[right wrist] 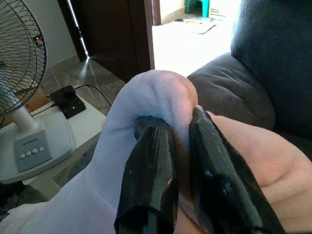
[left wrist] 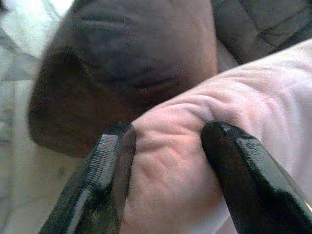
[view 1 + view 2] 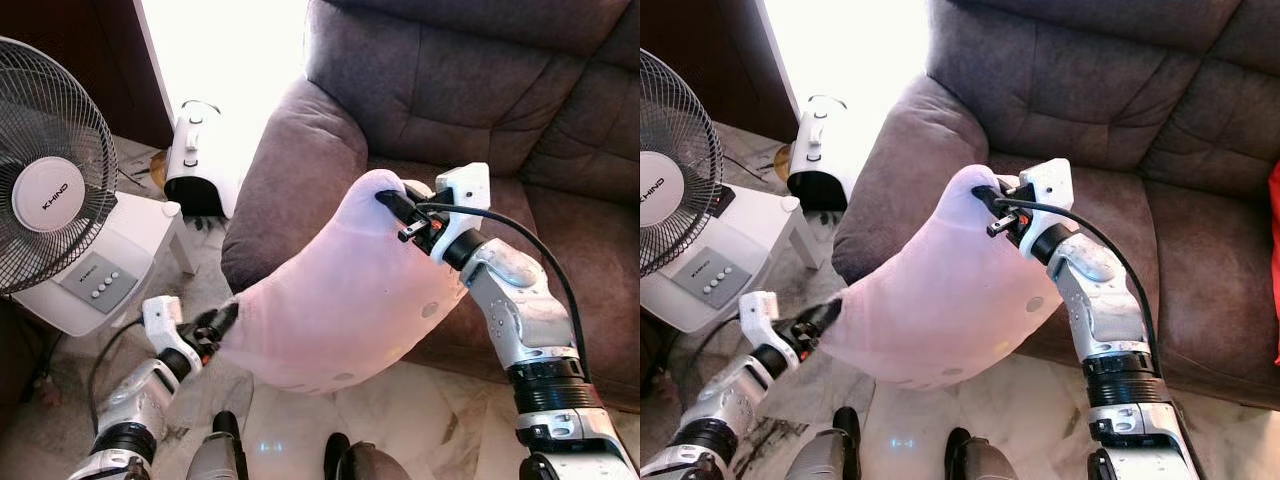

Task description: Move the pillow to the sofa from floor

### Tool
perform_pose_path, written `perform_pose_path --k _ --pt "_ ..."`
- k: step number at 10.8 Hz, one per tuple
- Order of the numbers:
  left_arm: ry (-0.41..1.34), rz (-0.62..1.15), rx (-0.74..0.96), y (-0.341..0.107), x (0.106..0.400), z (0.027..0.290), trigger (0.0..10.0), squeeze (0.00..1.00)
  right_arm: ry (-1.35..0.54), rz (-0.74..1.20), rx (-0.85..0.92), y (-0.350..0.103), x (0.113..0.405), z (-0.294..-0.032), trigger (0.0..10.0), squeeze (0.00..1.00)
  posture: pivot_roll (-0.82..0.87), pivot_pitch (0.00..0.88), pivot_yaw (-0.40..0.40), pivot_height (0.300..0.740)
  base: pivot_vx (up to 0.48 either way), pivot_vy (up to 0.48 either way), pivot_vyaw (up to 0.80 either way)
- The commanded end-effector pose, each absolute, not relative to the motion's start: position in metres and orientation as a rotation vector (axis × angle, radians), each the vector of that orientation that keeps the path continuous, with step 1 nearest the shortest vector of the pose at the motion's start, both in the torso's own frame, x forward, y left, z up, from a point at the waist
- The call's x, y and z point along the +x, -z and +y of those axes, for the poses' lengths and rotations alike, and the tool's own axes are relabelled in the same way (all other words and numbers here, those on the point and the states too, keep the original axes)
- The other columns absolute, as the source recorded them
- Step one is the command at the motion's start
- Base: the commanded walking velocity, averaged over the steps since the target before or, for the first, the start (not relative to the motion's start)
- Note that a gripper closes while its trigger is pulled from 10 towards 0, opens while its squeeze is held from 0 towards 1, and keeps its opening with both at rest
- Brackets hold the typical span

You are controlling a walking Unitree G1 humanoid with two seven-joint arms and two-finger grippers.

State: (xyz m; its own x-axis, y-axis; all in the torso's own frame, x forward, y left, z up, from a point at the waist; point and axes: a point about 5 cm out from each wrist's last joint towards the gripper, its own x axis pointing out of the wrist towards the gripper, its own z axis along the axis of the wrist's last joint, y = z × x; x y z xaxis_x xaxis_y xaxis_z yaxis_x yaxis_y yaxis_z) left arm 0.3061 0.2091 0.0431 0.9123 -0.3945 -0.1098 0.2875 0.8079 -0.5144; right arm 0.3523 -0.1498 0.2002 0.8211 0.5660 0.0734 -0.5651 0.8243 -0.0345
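pillow point(image 3: 340, 300) aloft by sofa point(image 3: 480, 90) | left gripper point(image 2: 165, 146), right gripper point(image 1: 180, 126) jaws clenched on pillow

Fan point(image 3: 45, 170) cut off at left edge — pillow point(image 3: 345, 300) hides sofa seat.

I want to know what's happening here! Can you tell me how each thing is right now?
Pillow: lifted off the floor, held at two ends, in front of the sofa seat.
Left gripper: shut on the pillow's lower end.
Right gripper: shut on the pillow's upper end.
Sofa: seat bare, pillow not yet on it.
Fan: upright on a white stand.
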Motion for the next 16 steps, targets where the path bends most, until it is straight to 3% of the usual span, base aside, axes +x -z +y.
perform_pose_path --k 1,3,4,5,16 --pt "0.409 0.268 -0.57 -0.03 0.297 0.198 10.0 0.0 -0.612 -0.153 -0.016 -0.216 0.349 -0.151 10.0 0.0 -0.05 0.324 -0.157 0.74 0.0 0.0 0.0" --pt "0.493 0.289 -0.581 -0.027 0.291 0.19 9.5 0.0 -0.616 -0.149 -0.017 -0.216 0.349 -0.149 10.0 0.0 -0.04 0.316 -0.158 0.74 0.0 0.0 0.0" --pt "0.513 0.299 -0.577 -0.026 0.29 0.187 1.9 0.0 -0.617 -0.151 -0.016 -0.216 0.35 -0.149 10.0 0.0 -0.04 0.311 -0.155 0.74 0.0 0.0 0.0" --pt "0.525 0.305 -0.564 -0.025 0.289 0.186 0.0 0.0 -0.617 -0.153 -0.016 -0.217 0.35 -0.148 10.0 0.0 -0.04 0.309 -0.153 0.74 0.0 0.0 0.0" --pt "0.643 0.264 -0.608 -0.032 0.282 0.179 0.0 0.0 -0.616 -0.155 -0.009 -0.217 0.355 -0.146 10.0 0.0 -0.02 0.299 -0.156 0.74 0.0 0.0 0.0"
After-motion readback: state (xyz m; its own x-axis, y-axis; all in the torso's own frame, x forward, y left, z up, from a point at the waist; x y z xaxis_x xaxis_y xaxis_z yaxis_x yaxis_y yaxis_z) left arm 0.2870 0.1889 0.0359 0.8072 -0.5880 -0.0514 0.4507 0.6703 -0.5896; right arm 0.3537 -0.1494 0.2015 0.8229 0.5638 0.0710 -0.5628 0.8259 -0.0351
